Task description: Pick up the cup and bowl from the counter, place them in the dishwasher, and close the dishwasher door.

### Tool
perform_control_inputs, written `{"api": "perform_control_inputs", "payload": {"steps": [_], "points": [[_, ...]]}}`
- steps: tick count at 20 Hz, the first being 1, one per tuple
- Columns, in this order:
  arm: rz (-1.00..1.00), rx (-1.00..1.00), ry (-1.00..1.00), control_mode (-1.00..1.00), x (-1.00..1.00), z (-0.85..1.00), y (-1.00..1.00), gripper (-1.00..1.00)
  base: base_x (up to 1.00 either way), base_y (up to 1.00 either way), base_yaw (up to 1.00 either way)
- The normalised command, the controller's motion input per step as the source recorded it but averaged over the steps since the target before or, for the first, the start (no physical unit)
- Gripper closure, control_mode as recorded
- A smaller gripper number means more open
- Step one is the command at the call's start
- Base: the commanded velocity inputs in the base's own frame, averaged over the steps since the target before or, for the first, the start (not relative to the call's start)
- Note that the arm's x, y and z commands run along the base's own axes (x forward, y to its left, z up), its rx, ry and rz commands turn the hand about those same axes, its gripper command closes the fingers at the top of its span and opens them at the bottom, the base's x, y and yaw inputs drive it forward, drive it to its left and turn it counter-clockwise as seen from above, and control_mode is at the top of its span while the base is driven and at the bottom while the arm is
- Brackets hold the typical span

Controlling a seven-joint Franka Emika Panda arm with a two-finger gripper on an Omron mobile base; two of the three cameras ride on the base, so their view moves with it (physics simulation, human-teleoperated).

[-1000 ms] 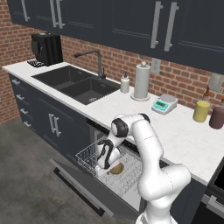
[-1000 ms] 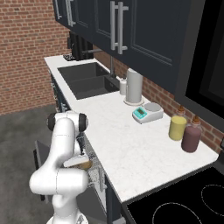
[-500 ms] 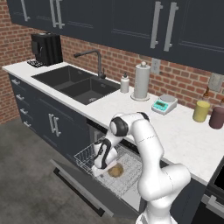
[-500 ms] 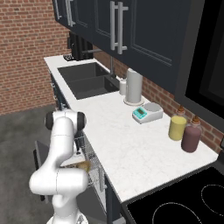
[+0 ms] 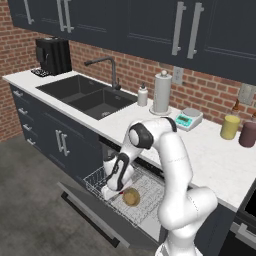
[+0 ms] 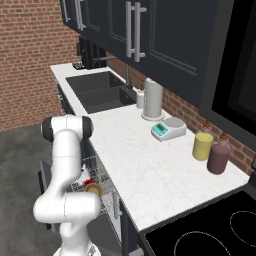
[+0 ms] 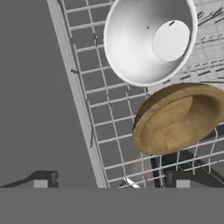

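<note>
The dishwasher door [image 5: 90, 212] hangs open below the counter [image 5: 210, 150], and the wire rack [image 5: 147, 200] is pulled out over it. In the rack lies the tan-brown bowl [image 5: 131, 196], tilted on the wires [image 7: 177, 118]. Beside it lies the cup [image 7: 148, 39] on its side, its white inside facing the hand camera; its red outside [image 6: 89, 183] peeks out by the bowl [image 6: 95, 190]. My gripper [image 5: 115, 184] hovers low over the rack's front left edge, open [image 7: 111, 181], with nothing between its fingers. Both dishes lie just beyond the fingertips.
On the counter [image 6: 140, 160] stand a paper towel roll [image 5: 161, 92], a small scale [image 5: 188, 119], a yellow cylinder [image 5: 230, 127] and a maroon one [image 5: 248, 134]. A sink [image 5: 87, 95] with faucet and a coffee machine [image 5: 52, 55] are at the left. A stove [image 6: 210, 230] borders the right.
My hand has drifted slightly to the left over the rack, away from the bowl. The bowl has shifted slightly and tipped, showing more of its opening.
</note>
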Motion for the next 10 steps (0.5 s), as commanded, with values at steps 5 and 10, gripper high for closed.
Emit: {"api": "perform_control_inputs", "payload": {"steps": [5,10], "points": [[-0.05,0.03,-0.18,-1.0,-0.75,0.78,0.09,-1.0,0.0,0.0,0.0],[-0.06,0.1,-0.15,-1.0,-0.79,0.94,0.06,-1.0,0.0,0.0,0.0]]}}
